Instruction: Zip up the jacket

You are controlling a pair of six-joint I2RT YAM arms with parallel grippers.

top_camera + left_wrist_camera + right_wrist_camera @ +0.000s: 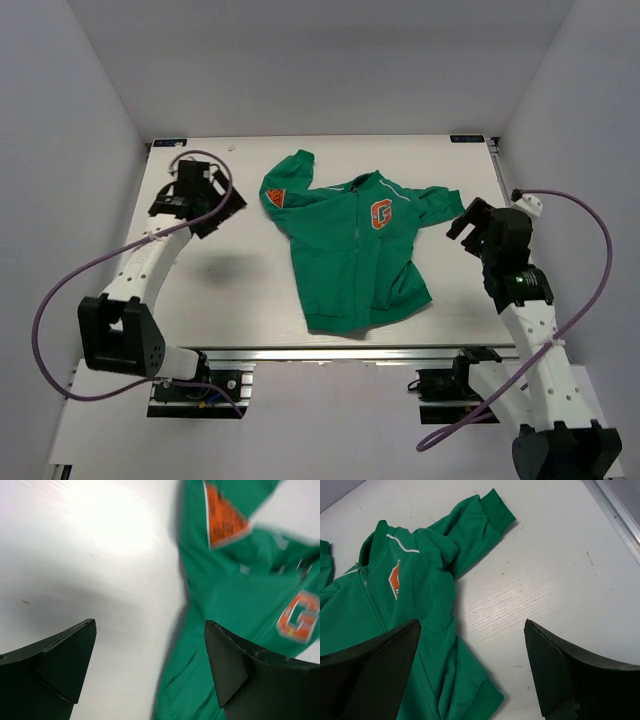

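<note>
The green jacket [350, 255] lies flat on the white table, front up, collar toward the back. Its zipper line [355, 240] runs down the middle, and the two front halves meet along it. The orange G badge [381, 213] and the orange sleeve patch [275, 198] both show. My left gripper [228, 205] hovers open to the left of the jacket, holding nothing. In the left wrist view the jacket [235, 605] lies under my right finger [235, 665]. My right gripper [466, 222] is open beside the right sleeve. The right wrist view shows the jacket [420, 605] at its left, part of it and some bare table between the fingers.
The white table [210, 290] is ringed by white walls. An aluminium rail [330, 355] runs along its near edge. Purple cables [45, 300] loop beside both arms. The table's right edge [620, 510] shows in the right wrist view.
</note>
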